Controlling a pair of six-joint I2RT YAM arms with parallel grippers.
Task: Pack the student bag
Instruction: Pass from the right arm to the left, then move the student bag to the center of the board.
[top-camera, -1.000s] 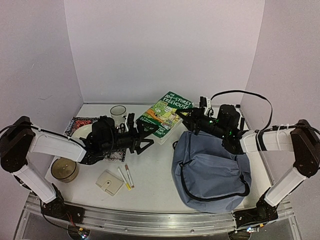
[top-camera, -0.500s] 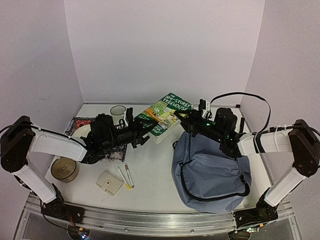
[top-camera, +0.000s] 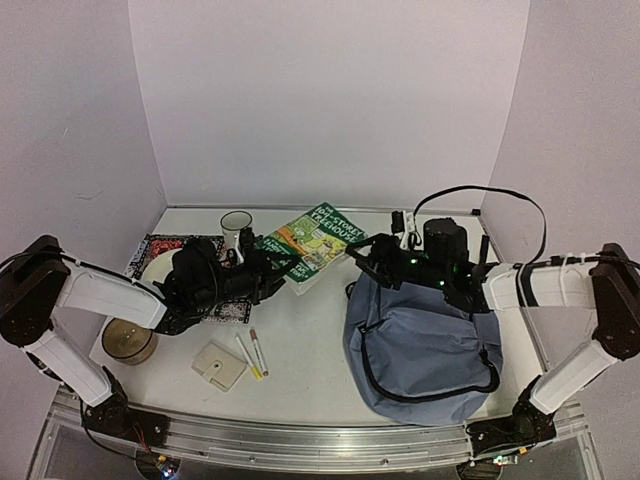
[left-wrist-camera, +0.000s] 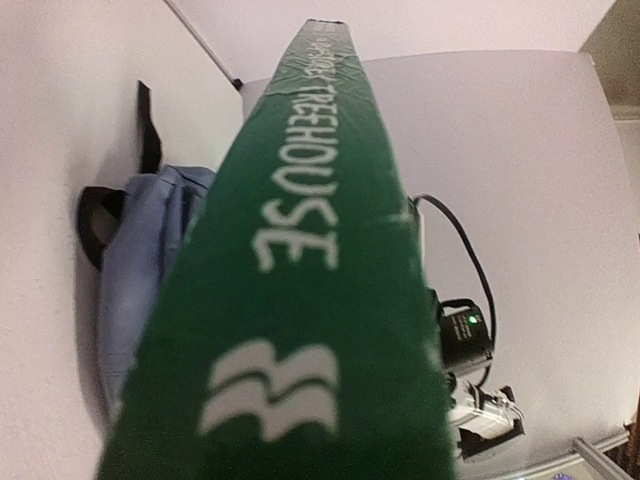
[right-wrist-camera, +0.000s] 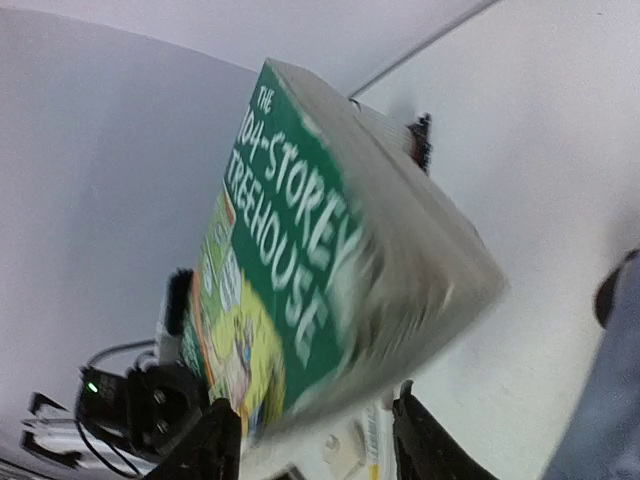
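Blue-grey, the student bag lies slumped on the right side of the white table, its black straps toward the back wall. From above, a green book sits between the two arms at the back. The left gripper pinches its near-left edge, and the right gripper is at its right end with its jaws spread. A white mug stands behind the left arm. A round jar, a cream wallet and two pens lie nearer the front left.

The left wrist view is almost filled by the book's green spine with its white lettering. It hides that gripper's fingers. The bag lies beyond on the left.

In the right wrist view the book is tilted and blurred, cover to the left. The two black fingers stand apart at the bottom edge, on either side of the book's lower corner. A strip of the bag shows at the right edge.
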